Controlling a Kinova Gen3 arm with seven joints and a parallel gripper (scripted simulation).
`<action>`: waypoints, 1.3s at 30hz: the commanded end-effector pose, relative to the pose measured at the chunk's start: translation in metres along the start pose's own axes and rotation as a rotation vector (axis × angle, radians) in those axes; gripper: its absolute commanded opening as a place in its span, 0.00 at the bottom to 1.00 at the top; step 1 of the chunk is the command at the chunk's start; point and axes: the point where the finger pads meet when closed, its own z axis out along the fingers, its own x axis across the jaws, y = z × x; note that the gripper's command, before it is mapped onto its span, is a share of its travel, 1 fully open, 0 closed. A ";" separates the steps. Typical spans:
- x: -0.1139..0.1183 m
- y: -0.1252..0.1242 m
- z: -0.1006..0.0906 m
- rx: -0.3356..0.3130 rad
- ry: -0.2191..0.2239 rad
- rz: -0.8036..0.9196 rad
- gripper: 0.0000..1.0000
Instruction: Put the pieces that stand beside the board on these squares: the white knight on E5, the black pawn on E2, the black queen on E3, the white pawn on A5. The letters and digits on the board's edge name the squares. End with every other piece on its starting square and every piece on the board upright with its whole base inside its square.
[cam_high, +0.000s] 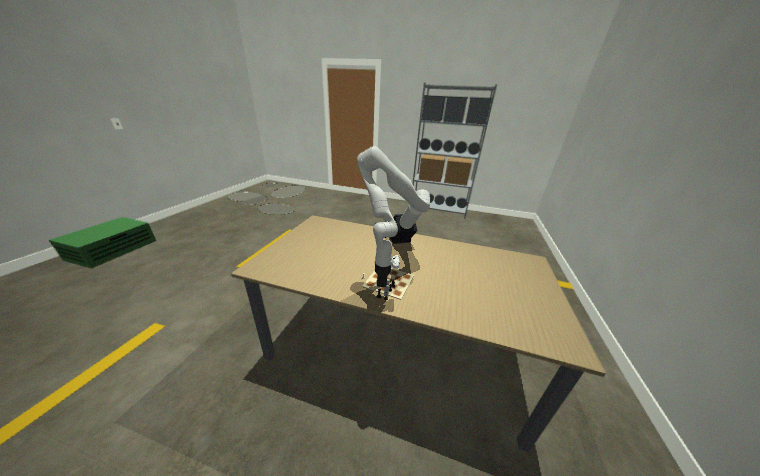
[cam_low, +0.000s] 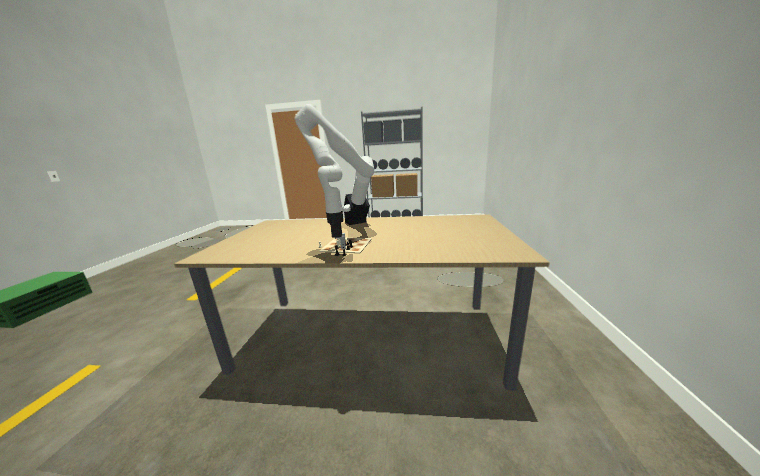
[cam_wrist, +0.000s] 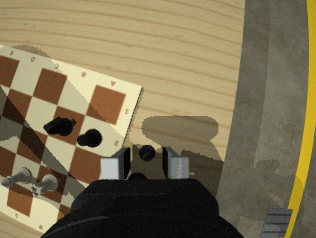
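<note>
My gripper (cam_high: 385, 288) (cam_low: 341, 242) (cam_wrist: 146, 158) is open, pointing down beside the board's A side. In the wrist view one black piece (cam_wrist: 147, 152) lies between the two fingers as seen from above, with no contact visible. A second black piece (cam_wrist: 138, 176) shows just below it, mostly hidden by the gripper body. I cannot tell which is the pawn and which the queen. A small white piece (cam_high: 363, 276) (cam_low: 319, 245) stands left of the board (cam_high: 399, 295) (cam_wrist: 135, 92) in the top and exterior views; its kind is too small to tell.
On the board, two black pieces (cam_wrist: 59, 126) (cam_wrist: 91, 138) stand around B2 and A2. Two white pieces (cam_wrist: 22, 175) (cam_wrist: 49, 182) stand around C4 and B4, close to the gripper body. The table's (cam_high: 482, 291) (cam_low: 426, 241) front edge is near the black pieces beside the board.
</note>
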 end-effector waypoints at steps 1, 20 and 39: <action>0.000 0.000 0.000 -0.001 0.001 0.000 0.68; 0.000 0.000 0.000 -0.001 0.001 0.000 0.68; 0.000 0.000 0.018 -0.001 0.001 0.000 0.68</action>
